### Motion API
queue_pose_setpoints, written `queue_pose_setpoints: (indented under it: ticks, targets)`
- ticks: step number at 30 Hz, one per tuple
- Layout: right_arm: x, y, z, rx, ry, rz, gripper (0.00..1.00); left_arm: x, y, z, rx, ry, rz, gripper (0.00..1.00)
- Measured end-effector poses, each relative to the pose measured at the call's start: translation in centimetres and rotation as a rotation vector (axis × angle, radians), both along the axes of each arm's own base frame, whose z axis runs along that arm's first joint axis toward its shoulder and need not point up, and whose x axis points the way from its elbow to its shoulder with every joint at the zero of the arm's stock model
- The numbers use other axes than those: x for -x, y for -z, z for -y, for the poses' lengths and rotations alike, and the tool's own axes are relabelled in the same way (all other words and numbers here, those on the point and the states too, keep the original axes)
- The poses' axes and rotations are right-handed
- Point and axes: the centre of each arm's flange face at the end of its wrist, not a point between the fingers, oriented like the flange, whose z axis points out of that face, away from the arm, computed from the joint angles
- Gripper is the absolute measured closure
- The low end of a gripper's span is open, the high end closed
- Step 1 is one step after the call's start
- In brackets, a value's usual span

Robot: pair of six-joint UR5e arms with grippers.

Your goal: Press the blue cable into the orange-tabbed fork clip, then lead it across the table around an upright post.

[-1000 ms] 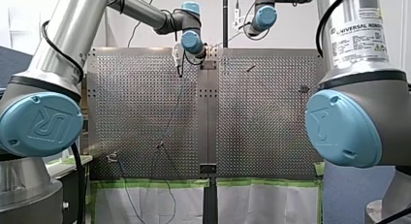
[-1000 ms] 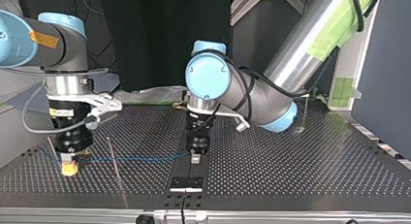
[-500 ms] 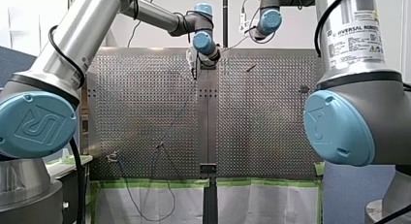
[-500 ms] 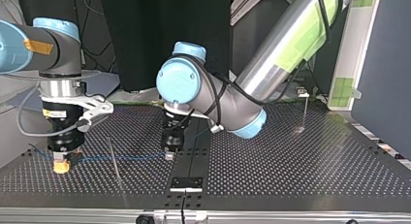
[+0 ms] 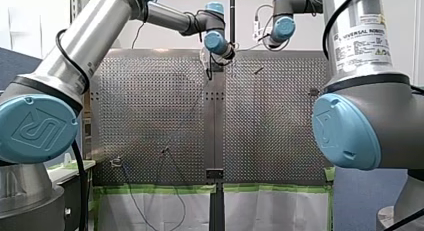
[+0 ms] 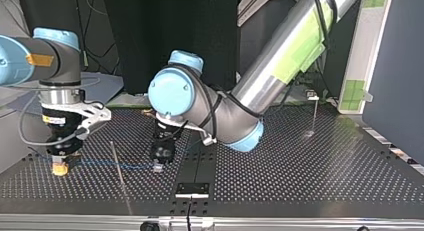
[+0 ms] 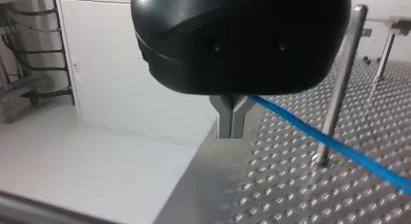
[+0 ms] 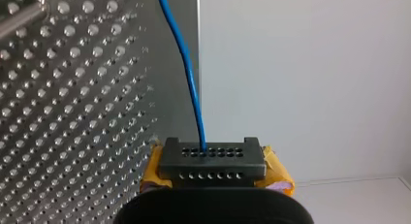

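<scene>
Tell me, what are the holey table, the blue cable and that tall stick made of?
The table looks like bare metal: it glints silver around its holes. The blue cable seems coated in smooth plastic or rubber: evenly blue, curving softly. The upright post looks like dull grey metal, straight with a faint sheen.

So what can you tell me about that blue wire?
The blue cable is thin, smooth and looks flexible. It runs almost straight, low over the perforated table, between my left gripper and my right gripper, each closed on it. It crosses a thin metal upright post; I cannot tell whether they touch.
</scene>
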Motion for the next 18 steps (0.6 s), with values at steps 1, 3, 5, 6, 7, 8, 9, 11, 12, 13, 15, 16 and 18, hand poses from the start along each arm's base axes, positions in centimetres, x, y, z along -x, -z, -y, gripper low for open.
queue_pose_setpoints:
  ticks: [1,3,5,6,7,8,9,11,12,13,15,16,18]
  targets:
    - [0.2,0.1,0.2,-0.001,0.003,0.0,1.0,-0.1,0.2,0.3,-0.002,0.006,-0.006,1.0]
    - [0.6,0.3,0.5,-0.004,0.01,0.0,1.0,-0.3,0.8,0.9,-0.007,0.016,-0.014,1.0]
    - [0.9,0.4,0.8,-0.006,0.014,0.0,1.0,-0.7,1.3,1.5,-0.008,0.024,-0.019,1.0]
    - [1.0,0.5,1.0,-0.008,0.014,-0.001,1.0,-0.9,1.5,1.7,-0.007,0.027,-0.02,1.0]
    - [1.2,0.6,1.2,-0.009,0.014,-0.001,1.0,-1.1,1.7,1.9,-0.007,0.031,-0.021,1.0]
    - [1.2,0.8,1.4,-0.011,0.012,-0.003,1.0,-1.4,2.0,2.2,-0.005,0.036,-0.022,1.0]
    - [1.3,1.0,1.6,-0.015,0.011,-0.004,1.0,-1.6,2.2,2.4,-0.003,0.04,-0.023,1.0]
    - [1.5,1.5,2.0,-0.022,0.01,-0.007,1.0,-2.1,2.7,3.0,0.0,0.048,-0.025,1.0]
    - [1.6,1.8,2.3,-0.027,0.011,-0.009,1.0,-2.3,2.9,3.2,0.002,0.052,-0.026,1.0]
    - [1.7,2.0,2.5,-0.029,0.012,-0.01,1.0,-2.4,3.1,3.4,0.004,0.055,-0.027,1.0]
    - [2.0,2.3,2.8,-0.033,0.017,-0.011,1.0,-2.8,3.4,3.9,0.01,0.062,-0.027,1.0]
    - [2.1,2.3,2.9,-0.034,0.019,-0.011,1.0,-2.9,3.4,4.1,0.013,0.064,-0.025,1.0]
    - [2.5,2.4,3.2,-0.037,0.023,-0.008,1.0,-3.1,3.3,4.4,0.023,0.069,-0.02,1.0]
